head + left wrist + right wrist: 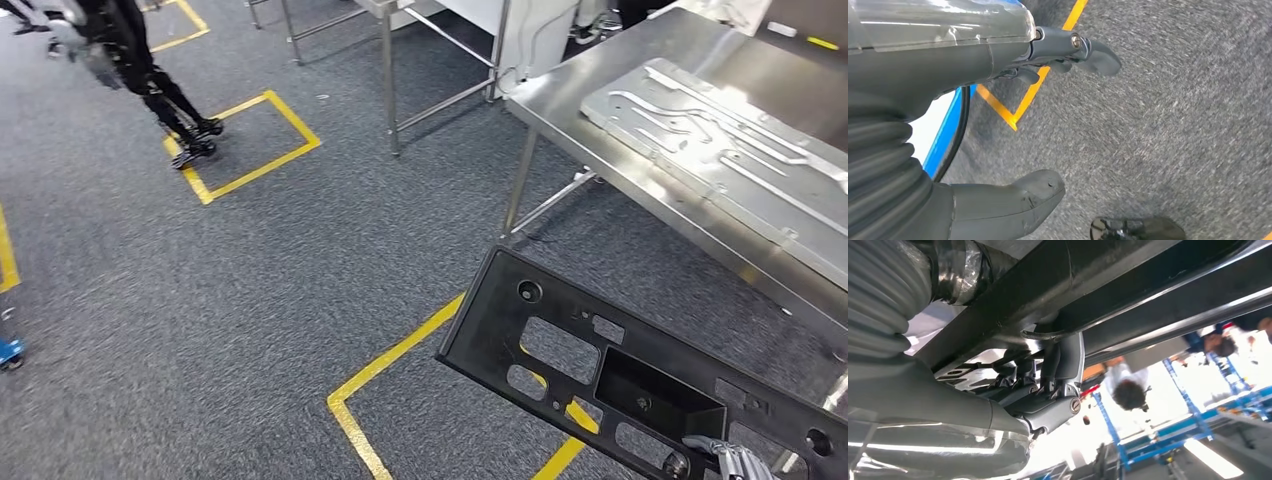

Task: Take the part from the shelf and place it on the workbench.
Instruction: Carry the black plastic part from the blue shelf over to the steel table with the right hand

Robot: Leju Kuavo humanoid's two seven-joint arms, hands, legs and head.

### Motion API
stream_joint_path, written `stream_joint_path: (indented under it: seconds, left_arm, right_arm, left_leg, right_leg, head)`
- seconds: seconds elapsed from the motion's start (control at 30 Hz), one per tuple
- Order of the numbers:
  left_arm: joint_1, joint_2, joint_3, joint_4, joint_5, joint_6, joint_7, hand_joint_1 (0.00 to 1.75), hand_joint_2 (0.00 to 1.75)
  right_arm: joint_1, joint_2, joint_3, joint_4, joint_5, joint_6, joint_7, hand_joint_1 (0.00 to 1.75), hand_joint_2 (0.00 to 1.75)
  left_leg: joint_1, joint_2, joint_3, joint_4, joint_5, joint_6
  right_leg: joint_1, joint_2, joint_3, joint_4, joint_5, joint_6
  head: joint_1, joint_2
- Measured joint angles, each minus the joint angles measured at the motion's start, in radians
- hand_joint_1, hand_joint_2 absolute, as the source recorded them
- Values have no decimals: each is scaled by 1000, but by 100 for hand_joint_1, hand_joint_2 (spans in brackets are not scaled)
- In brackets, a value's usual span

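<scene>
The part (pixel 560 300) is a long black plastic panel with several cut-outs, hanging tilted above the carpet in the head view. My right hand (pixel 735 460) holds it from below at its near edge. In the right wrist view the fingers (pixel 1048 395) hook onto the panel's dark rail (pixel 1058 285). The steel workbench (pixel 700 40) stands ahead on the right, beyond the panel, and a ribbed metal plate (pixel 730 150) lies on it. My left hand (pixel 948 60) hangs over the grey carpet, with its thumb (pixel 1013 200) and fingers (pixel 1098 55) apart around nothing.
Yellow tape lines (pixel 400 360) mark the carpet under the panel, and a taped square (pixel 240 150) lies at the far left. A black humanoid robot (pixel 150 70) stands by that square. A second steel table frame (pixel 430 60) stands behind the workbench's left corner.
</scene>
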Motion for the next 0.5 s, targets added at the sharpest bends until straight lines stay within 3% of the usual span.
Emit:
stream_joint_path:
  seconds: [0.03, 0.07, 0.1, 0.17, 0.23, 0.3, 0.33, 0.4, 0.43, 0.5]
  left_arm:
    - [2, 0, 0, 0, -1, 0, 1, 0, 175]
    - [3, 0, 0, 0, -2, 0, 2, 0, 175]
    - [3, 1, 0, 0, -3, 0, 2, 0, 175]
    - [2, 1, 0, 0, -6, 0, 2, 0, 175]
    - [2, 2, 0, 0, -10, 1, 2, 0, 175]
    - [1, 1, 0, 0, -14, 2, 2, 0, 175]
    - [-1, 0, 0, 0, -16, 2, 2, 0, 175]
    - [-2, 0, 0, 0, -20, 3, 1, 0, 175]
    - [-1, 1, 0, 0, -21, 3, 1, 0, 175]
    - [2, 2, 0, 0, -21, 3, 1, 0, 175]
  right_arm:
    - [0, -1, 2, 0, 2, 0, 7, 175, 175]
    - [1, -2, 5, 0, 4, 0, 15, 175, 175]
    - [1, -4, 8, 1, 5, 1, 25, 175, 175]
    - [1, -10, 15, 1, 8, 5, 44, 175, 175]
    - [1, -19, 24, 1, 16, 10, 68, 175, 175]
    - [2, -33, 29, 1, 39, 13, 99, 175, 175]
    - [2, -42, 30, 1, 51, 14, 115, 175, 175]
    - [-1, -59, 30, 1, 69, 13, 134, 175, 175]
    - [-4, -66, 30, 1, 72, 13, 138, 175, 175]
    - [-8, -77, 30, 2, 76, 13, 142, 175, 175]
  left_leg:
    - [0, -2, -14, 19, 8, 0]
    - [0, -4, -10, -3, 36, 1]
    - [1, -11, 10, -59, 78, 3]
    - [5, -60, 58, -185, 138, 8]
    - [5, -95, 77, -238, 148, 14]
    - [4, -80, 78, -244, 152, 25]
    - [6, -71, 80, -248, 155, 32]
    - [8, -51, 83, -257, 160, 45]
    - [6, -42, 83, -258, 160, 48]
    - [2, -24, 82, -258, 159, 51]
  right_leg:
    - [0, 15, 0, 2, -1, 0]
    - [0, 31, 1, 5, -2, 0]
    - [0, 45, 2, 9, -4, 2]
    - [-1, 71, -3, 21, -10, 10]
    - [-3, 94, -13, 28, -11, 22]
    - [-5, 111, -20, 28, -8, 35]
    - [-4, 98, -24, 33, -12, 40]
    - [-3, 42, -52, 95, -52, 49]
    - [-2, 12, -79, 153, -84, 53]
    - [-6, -8, -137, 274, -136, 59]
  head:
    - [0, 0]
    - [0, 0]
    - [0, 0]
    - [0, 0]
    - [0, 0]
    - [0, 0]
    - [1, 0]
    - [3, 0]
    - [4, 0]
    - [4, 0]
